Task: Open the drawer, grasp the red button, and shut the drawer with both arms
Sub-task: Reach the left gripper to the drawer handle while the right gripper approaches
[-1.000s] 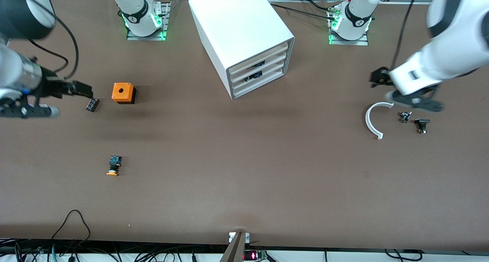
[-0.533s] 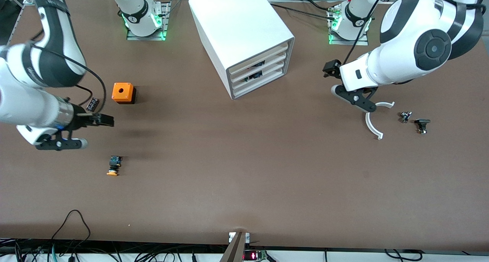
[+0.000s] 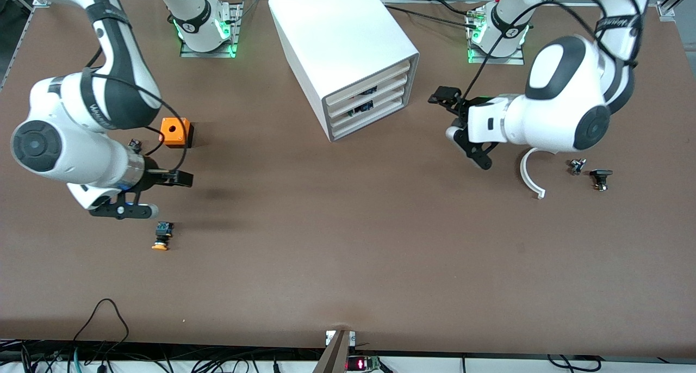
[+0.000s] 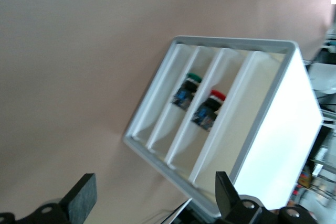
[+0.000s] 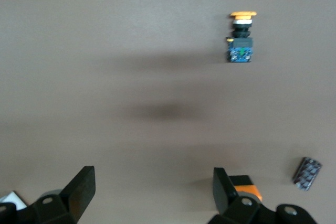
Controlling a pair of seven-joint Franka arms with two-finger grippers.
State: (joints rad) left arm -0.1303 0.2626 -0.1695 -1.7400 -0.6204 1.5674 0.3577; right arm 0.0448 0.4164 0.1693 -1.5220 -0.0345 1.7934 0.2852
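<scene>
Left wrist view: this one looked straight into the cabinet [image 4: 273,145] front, so you could see the red-capped button [image 4: 209,109] lying in one of the middle drawers [image 4: 202,114], plus a green-capped one [image 4: 187,88] in the next slot. The front view only showed dark specks in there.
Front view: gave the whole table [image 3: 348,253] instead, both arms, the cabinet [image 3: 340,41] sitting between their bases with all four drawers pushed in.
Right wrist view: only bare table and the yellow button [image 5: 241,36], a small black part [image 5: 307,172] and a bit of the orange box [image 5: 247,189].
Button: red mushroom cap, black and blue blocky body, lying on its side in the drawer, straight ahead of the left gripper's fingers [image 4: 79,200] and well apart from them.
Left gripper [image 3: 460,130]: up over the table beside the cabinet front, fingers apart, nothing in them. A white curved piece [image 3: 528,174] lay on the table near it, toward the left arm's end.
Right gripper [image 3: 157,193]: over the table between the orange box [image 3: 175,132] and the yellow button [image 3: 161,236], fingers apart, empty too.
</scene>
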